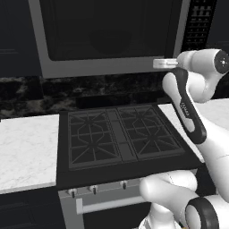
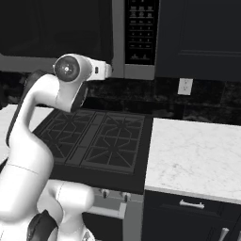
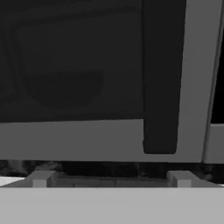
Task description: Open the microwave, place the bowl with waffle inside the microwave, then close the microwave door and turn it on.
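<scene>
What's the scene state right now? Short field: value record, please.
microwave: mounted above the stove, grey frame
microwave door: shut, dark window
door handle: vertical dark bar at the door's right side, untouched
button panel: right of the door
gripper: open, empty, just below the door's lower edge, near the handle's foot
stove: black, two grates, nothing on them
counter: white marble
task stage: door not yet opened
</scene>
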You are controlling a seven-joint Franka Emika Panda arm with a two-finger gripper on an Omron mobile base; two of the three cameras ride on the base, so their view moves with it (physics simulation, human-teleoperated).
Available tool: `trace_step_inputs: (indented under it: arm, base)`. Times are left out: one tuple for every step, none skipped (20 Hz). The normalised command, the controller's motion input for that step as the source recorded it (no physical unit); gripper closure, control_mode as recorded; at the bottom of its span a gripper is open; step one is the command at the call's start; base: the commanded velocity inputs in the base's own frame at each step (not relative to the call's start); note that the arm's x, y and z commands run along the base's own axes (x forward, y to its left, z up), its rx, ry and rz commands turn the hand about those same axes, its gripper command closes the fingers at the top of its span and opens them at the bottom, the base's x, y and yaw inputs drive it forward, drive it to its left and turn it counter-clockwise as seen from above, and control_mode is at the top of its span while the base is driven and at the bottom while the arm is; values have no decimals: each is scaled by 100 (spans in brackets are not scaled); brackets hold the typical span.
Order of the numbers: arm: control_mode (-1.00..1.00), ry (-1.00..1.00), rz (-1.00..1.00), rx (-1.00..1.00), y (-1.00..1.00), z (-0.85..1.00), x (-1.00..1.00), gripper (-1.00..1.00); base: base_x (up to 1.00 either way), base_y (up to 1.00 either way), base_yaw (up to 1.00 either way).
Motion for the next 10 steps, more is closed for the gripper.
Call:
trace_step_inputs:
  arm:
    - [-100, -10, 11, 0, -90, 0, -22, -100]
    - [-100, -17, 6, 0, -86, 0, -30, -100]
    - [-100, -17, 3, 0, -82, 0, -29, -100]
    - [-100, -19, 1, 0, -76, 0, -21, -100]
    - [-100, -16, 1, 0, -74, 0, -14, -100]
    - [-100, -12, 0, 0, -68, 0, -11, -100]
    - [-100, -10, 0, 0, -61, 0, -6, -100]
    - [-100, -11, 0, 0, -58, 0, -1, -100]
    - [-100, -11, 0, 0, -46, 0, 0, -100]
    - [-100, -10, 0, 0, -41, 1, 0, -100]
  base:
    - [0, 0, 0]
    - [0, 0, 0]
    - [0, 0, 0]
    - [0, 0, 0]
    - [0, 0, 0]
    - [0, 0, 0]
    - [0, 0, 0]
    - [0, 0, 0]
    - [0, 0, 0]
    - [0, 0, 0]
